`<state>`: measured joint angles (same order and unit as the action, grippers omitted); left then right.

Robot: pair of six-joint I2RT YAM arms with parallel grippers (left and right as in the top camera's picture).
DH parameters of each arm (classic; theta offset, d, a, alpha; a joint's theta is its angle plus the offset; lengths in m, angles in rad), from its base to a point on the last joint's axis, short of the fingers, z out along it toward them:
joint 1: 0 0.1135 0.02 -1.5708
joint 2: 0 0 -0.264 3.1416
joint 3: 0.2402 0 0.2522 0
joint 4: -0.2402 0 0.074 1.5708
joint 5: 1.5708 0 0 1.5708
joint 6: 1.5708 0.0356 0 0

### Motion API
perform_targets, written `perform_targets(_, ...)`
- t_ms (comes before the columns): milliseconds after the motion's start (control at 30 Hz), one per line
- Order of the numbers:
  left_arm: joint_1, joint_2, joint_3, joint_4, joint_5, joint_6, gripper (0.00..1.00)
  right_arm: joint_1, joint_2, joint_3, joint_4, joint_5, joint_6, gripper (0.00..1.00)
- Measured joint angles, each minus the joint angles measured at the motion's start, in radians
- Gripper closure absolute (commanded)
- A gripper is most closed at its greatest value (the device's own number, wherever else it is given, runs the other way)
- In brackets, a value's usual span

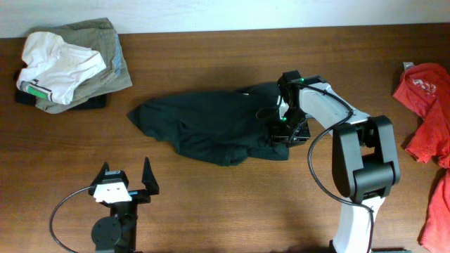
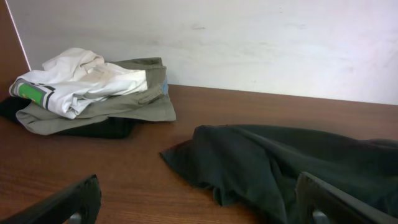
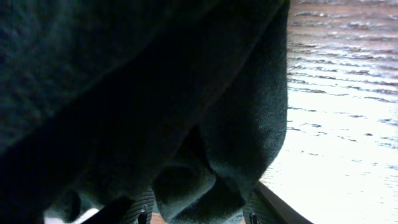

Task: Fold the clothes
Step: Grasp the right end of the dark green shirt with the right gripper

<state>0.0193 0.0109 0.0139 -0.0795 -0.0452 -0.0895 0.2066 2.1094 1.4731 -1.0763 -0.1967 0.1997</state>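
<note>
- The worktop (image 1: 211,204) is brown wood with a visible grain. It looks smooth enough for cloth to slide when I drag it.
- A plain white wall (image 2: 249,43) runs along the far edge. I see nothing more of the room.
- The shirt (image 1: 211,126) lies in a crumpled heap at mid-worktop, a little right of centre. No lettering shows, so I judge it bunched or face down and needing to be spread before any fold.
- A pile (image 1: 70,63) of olive, white and black clothes sits in the far left corner, well apart from the shirt.
- A red garment (image 1: 425,112) lies at the right edge, also clear of it.
- The right end effector (image 1: 286,132) is down on the shirt's right end with a fold of cloth between its fingers. I cannot tell whether they have it pinched. I would want one layer near a hem, not a wad, then lift low and pull toward the right edge to flatten it.
- The left end effector (image 1: 126,167) sits near the near edge, spread wide and holding nothing. It is well placed to take the shirt's left end.
</note>
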Motion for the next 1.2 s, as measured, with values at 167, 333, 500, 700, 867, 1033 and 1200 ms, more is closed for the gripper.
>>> perform_targets(167, 0.0, 0.0, 0.0, 0.0, 0.0, 0.0, 0.01, 0.0, -0.001, 0.013, -0.037, -0.003, 0.03, 0.45)
perform_targets(333, 0.0, 0.0, 0.0, 0.0, 0.0, 0.0, 0.01, 0.001, -0.006, 0.089, -0.1, 0.025, 0.055, 0.45)
perform_targets(500, 0.0, 0.0, 0.0, 0.0, 0.0, 0.0, 0.01, 0.054, -0.016, 0.114, -0.109, 0.07, 0.076, 0.42)
perform_targets(700, 0.0, 0.0, 0.0, 0.0, 0.0, 0.0, 0.01, 0.143, -0.016, 0.114, -0.115, 0.187, 0.144, 0.42)
perform_targets(867, 0.0, 0.0, 0.0, 0.0, 0.0, 0.0, 0.01, 0.141, -0.018, 0.076, -0.08, 0.232, 0.161, 0.43)
perform_targets(1033, 0.0, 0.0, 0.0, 0.0, 0.0, 0.0, 0.01, 0.141, -0.018, 0.054, -0.037, 0.261, 0.167, 0.51)
perform_targets(1200, 0.0, 0.0, 0.0, 0.0, 0.0, 0.0, 0.01, 0.141, -0.018, 0.022, 0.0, 0.265, 0.166, 0.57)
